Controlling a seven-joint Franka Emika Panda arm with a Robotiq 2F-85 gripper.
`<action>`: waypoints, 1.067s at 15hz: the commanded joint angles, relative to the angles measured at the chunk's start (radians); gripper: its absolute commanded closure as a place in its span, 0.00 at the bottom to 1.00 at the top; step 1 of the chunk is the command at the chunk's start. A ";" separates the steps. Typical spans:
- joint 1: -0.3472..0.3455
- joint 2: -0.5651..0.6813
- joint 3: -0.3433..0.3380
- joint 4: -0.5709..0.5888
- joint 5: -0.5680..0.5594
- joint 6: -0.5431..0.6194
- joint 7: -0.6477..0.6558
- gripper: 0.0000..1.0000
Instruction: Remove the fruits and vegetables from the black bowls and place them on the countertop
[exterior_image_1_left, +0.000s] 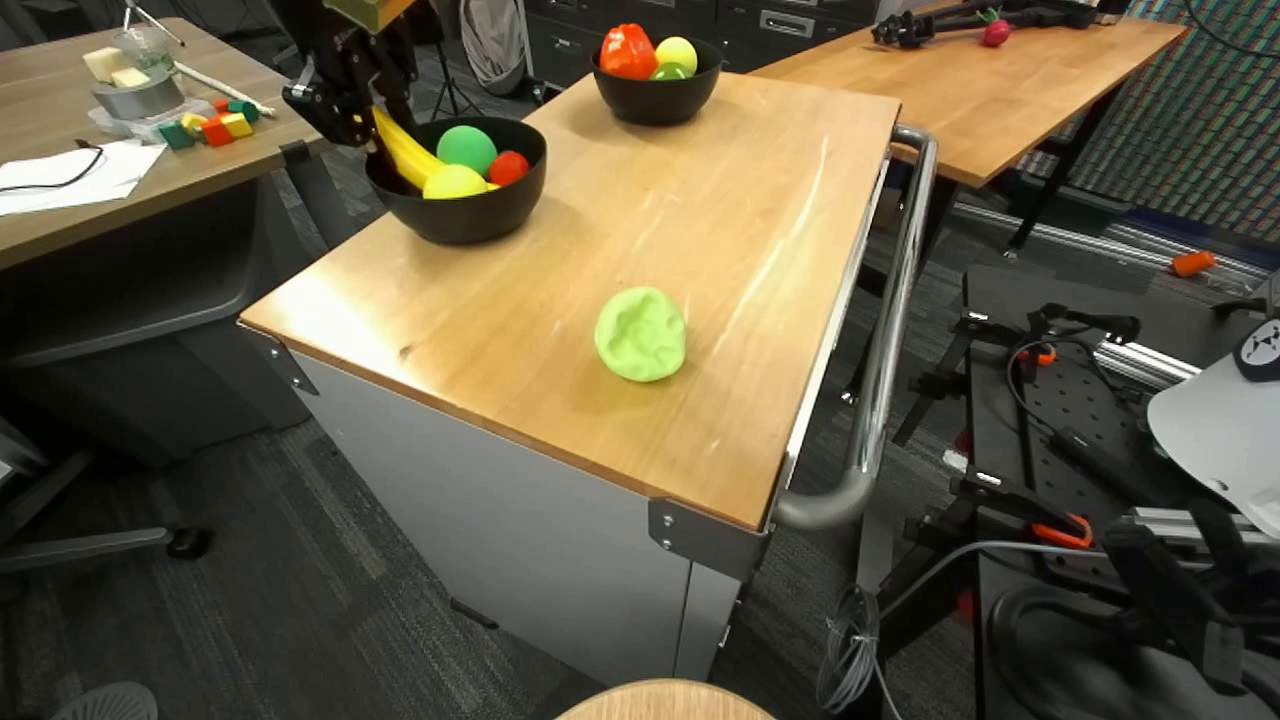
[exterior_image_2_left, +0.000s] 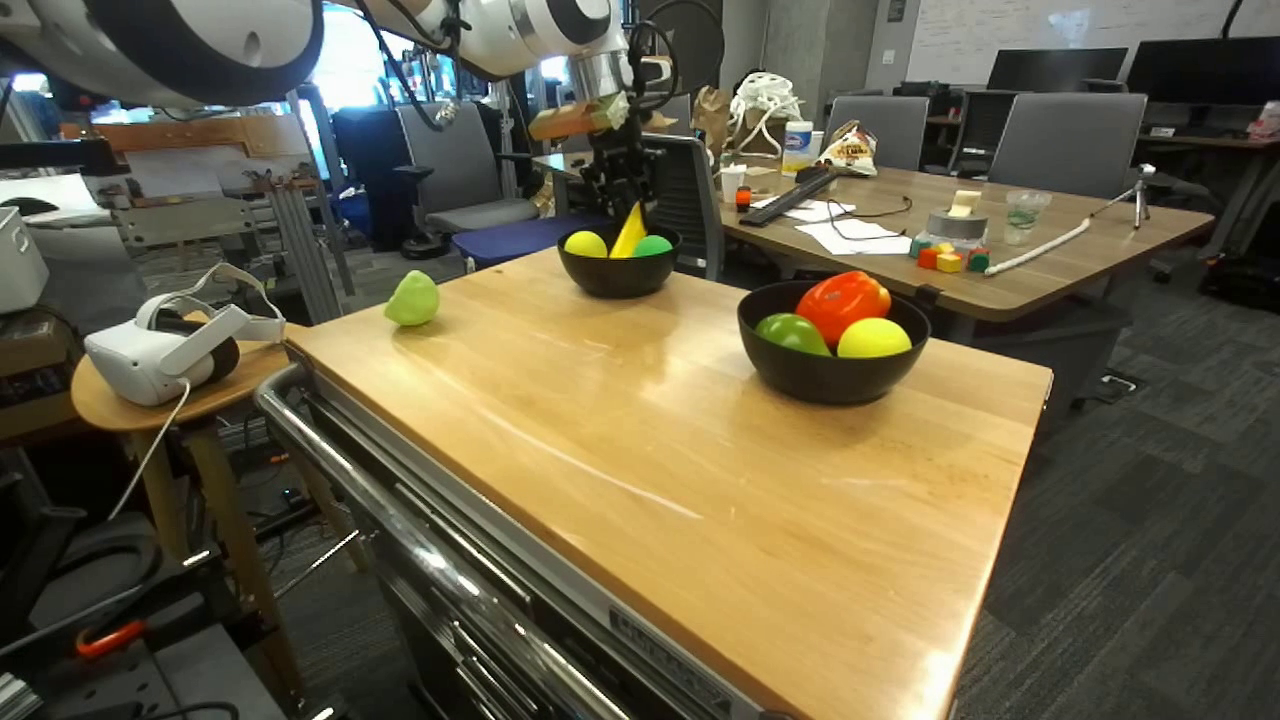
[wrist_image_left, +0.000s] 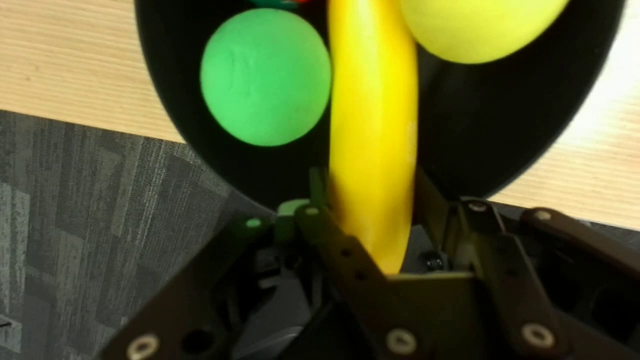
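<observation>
My gripper (wrist_image_left: 372, 192) has its fingers against both sides of a yellow banana (wrist_image_left: 372, 100), which leans up out of a black bowl (exterior_image_1_left: 460, 222). In the wrist view the banana's end lies between the fingers. The same bowl (exterior_image_2_left: 618, 282) also holds a green ball (exterior_image_1_left: 466, 150), a yellow round fruit (exterior_image_1_left: 454, 182) and a red piece (exterior_image_1_left: 508, 168). A second black bowl (exterior_image_2_left: 835, 375) holds a red pepper (exterior_image_2_left: 845, 305), a green fruit (exterior_image_2_left: 790, 332) and a yellow fruit (exterior_image_2_left: 874, 340). A light green crumpled piece (exterior_image_1_left: 641, 335) lies on the wooden countertop (exterior_image_1_left: 560, 300).
A metal handle bar (exterior_image_1_left: 895, 320) runs along one side of the countertop. A wooden table with coloured blocks (exterior_image_2_left: 948, 258) and papers stands beyond it. A stool with a white headset (exterior_image_2_left: 165, 355) stands at another side.
</observation>
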 joint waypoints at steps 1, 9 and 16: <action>-0.014 0.035 0.013 0.093 0.025 -0.044 -0.021 0.83; 0.006 -0.027 -0.002 0.091 0.001 -0.146 -0.043 0.83; 0.107 -0.143 -0.040 0.123 -0.121 -0.376 -0.121 0.83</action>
